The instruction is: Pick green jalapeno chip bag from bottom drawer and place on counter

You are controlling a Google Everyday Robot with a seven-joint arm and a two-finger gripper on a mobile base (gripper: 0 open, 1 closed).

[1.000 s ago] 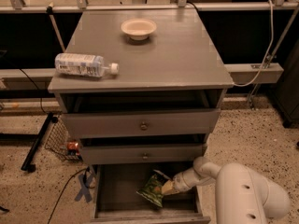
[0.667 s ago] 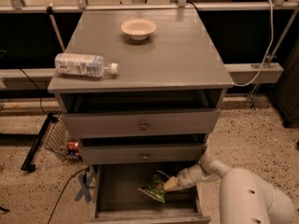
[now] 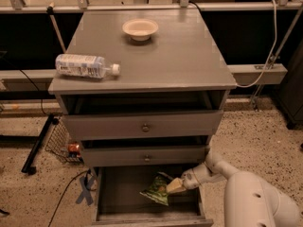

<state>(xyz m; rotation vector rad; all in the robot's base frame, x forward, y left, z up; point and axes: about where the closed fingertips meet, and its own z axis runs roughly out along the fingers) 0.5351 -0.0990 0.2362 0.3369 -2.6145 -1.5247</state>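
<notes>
The green jalapeno chip bag (image 3: 155,191) is in the open bottom drawer (image 3: 120,195), right of its middle, crumpled and tilted up on its right side. My gripper (image 3: 174,186) reaches into the drawer from the right and is shut on the bag's right edge. The white arm (image 3: 246,197) comes in from the lower right corner. The grey counter (image 3: 161,60) is above, on top of the cabinet.
A clear labelled plastic bottle (image 3: 85,65) lies on the counter's left edge. A pale bowl (image 3: 140,29) sits at the counter's back. The two upper drawers (image 3: 142,125) stand slightly pulled out. Cables and a wire basket (image 3: 64,143) are on the floor at the left.
The arm has risen a little. The bag has crumpled and its right side has risen with the gripper.
</notes>
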